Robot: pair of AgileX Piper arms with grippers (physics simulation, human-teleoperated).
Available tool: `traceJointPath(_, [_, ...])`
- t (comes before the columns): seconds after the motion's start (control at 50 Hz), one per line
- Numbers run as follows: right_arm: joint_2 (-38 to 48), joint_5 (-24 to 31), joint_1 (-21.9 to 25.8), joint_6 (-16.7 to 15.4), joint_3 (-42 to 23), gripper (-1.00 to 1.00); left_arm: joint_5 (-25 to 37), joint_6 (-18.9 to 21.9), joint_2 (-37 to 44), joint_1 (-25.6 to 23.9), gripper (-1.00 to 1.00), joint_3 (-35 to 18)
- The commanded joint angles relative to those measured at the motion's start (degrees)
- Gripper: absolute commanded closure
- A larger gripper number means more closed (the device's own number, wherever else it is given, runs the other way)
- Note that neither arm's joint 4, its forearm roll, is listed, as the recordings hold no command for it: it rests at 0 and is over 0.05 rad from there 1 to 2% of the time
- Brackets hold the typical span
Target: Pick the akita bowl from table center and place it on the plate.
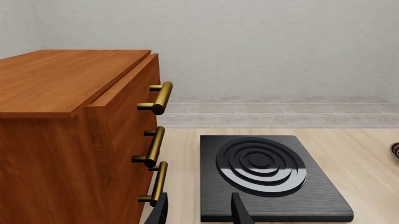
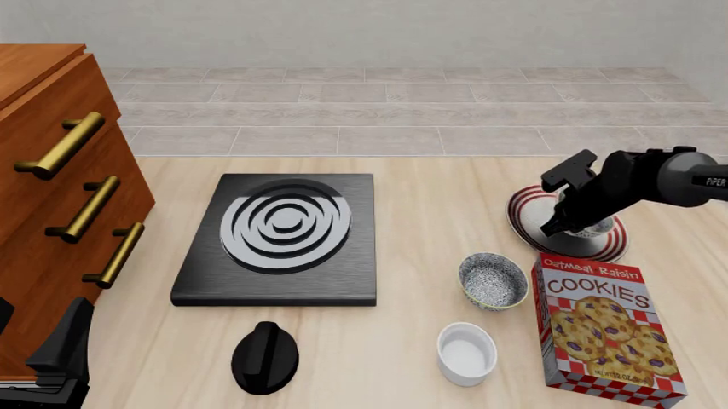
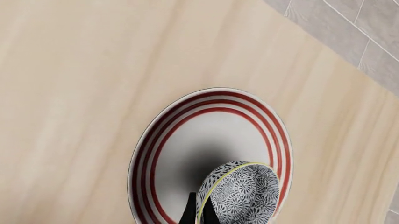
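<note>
The akita bowl [image 3: 240, 193], speckled black-and-white with a thin yellow-green rim, hangs tilted over the plate [image 3: 187, 135], a white plate with red rings. My right gripper [image 3: 201, 213] is shut on the bowl's rim. In the front view, the right gripper [image 2: 565, 223] points down over the plate [image 2: 529, 209] at the right of the table and hides most of the bowl [image 2: 589, 228]. My left gripper [image 1: 199, 212] is open and holds nothing. It sits low at the near left [image 2: 63, 354], facing the stove.
A twin speckled bowl [image 2: 492, 279] and a white ramekin [image 2: 466, 352] stand near the cookie box [image 2: 603, 328]. A black stove burner [image 2: 282, 237] with its knob [image 2: 264, 356] lies left of centre. A wooden drawer cabinet [image 2: 57, 187] fills the left edge.
</note>
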Motion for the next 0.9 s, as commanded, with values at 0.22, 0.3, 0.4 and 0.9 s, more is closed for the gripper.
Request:
traceJointPath(0.22, [1.67,-0.80,0.60,2.53,1.02,1.00,0.00,0.00,0.00,0.00,-1.00,0.00])
traceJointPath(0.3, [1.24,-0.69,0.68,2.69,1.16,1.00,0.00,0.00,0.00,0.00,-1.00,0.00])
traceJointPath(0.4, [0.62,-1.03,0.67,2.57,1.46,1.00,0.00,0.00,0.00,0.00,-1.00,0.00])
traceJointPath(0.9, [-3.80,-2.08,0.23,0.48,4.79,-1.00,0.00,0.00,0.00,0.00,-1.00,0.00])
